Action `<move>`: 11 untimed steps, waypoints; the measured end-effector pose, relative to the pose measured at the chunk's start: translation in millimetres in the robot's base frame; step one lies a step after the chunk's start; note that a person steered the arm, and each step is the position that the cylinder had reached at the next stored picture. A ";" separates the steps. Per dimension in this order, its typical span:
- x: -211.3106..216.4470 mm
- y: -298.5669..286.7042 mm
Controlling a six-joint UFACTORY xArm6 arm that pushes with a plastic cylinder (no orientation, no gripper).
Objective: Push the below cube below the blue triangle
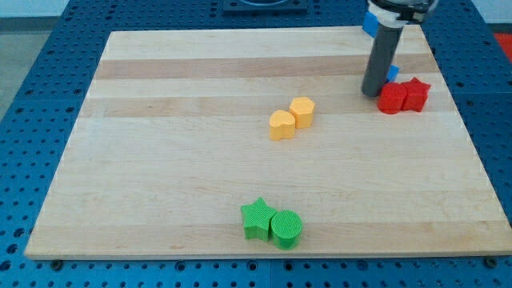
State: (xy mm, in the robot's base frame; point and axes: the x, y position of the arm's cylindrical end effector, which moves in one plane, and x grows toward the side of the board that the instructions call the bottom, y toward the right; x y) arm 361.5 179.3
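Note:
My rod stands at the view's top right, with my tip [372, 93] on the board just left of a red cylinder [391, 99]. A red star [415, 93] touches that cylinder on its right. A small blue block [393, 74] shows right behind the rod, just above the red cylinder; most of it is hidden and I cannot make out its shape. Another blue block [369, 23] sits higher up at the board's top edge, partly hidden by the rod, its shape also unclear.
A yellow heart [281, 126] and a yellow hexagon [302, 112] touch near the middle of the wooden board [160, 160]. A green star [257, 219] and a green cylinder [286, 230] touch near the bottom edge.

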 end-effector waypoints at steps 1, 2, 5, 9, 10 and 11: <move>-0.3 20.2; -16.7 33.1; -71.0 45.6; -101.3 39.2; -97.9 33.5; -66.2 -34.1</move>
